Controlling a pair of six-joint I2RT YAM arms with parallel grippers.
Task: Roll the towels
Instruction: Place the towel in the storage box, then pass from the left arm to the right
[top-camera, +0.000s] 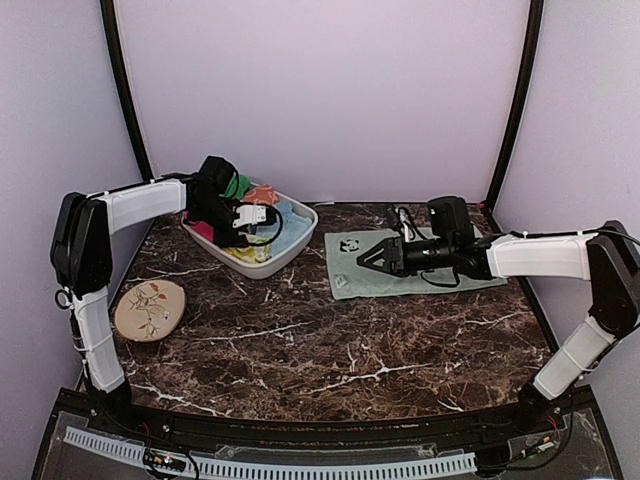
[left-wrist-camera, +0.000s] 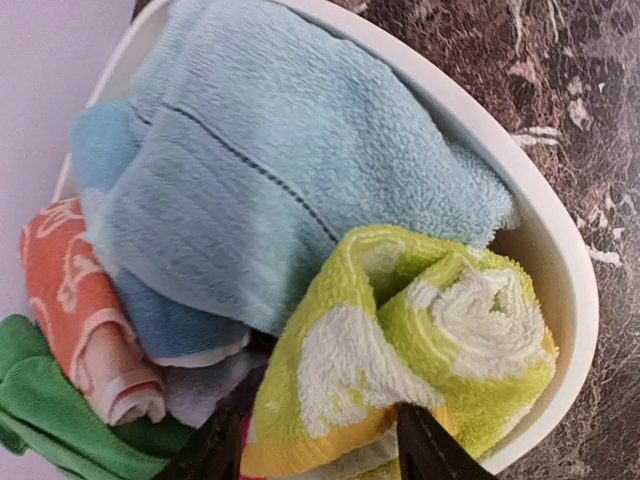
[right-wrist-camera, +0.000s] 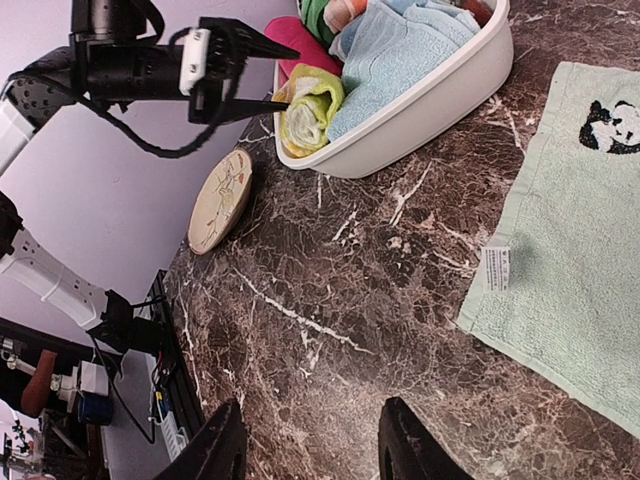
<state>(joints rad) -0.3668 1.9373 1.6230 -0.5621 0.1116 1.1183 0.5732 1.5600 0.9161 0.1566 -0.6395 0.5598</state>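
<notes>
While left gripper (right-wrist-camera: 290, 76) is hovering spread at the tub (right-wrist-camera: 430, 110):
right gripper (right-wrist-camera: 305, 450) (spread too) is hanging by the flat mint towel (right-wrist-camera: 570, 240).

No legible text, brand or number is found. A white tag (right-wrist-camera: 496, 268) is sewn at the edge of the pale mint towel (right-wrist-camera: 580, 250); its print is too small to be read.

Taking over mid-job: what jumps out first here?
A white tub at back left, crammed with colourful towels, the left gripper open at the yellow-lime roll. At right, a mint towel with a panda patch lies flat on marble, the right gripper open at its edge.
</notes>
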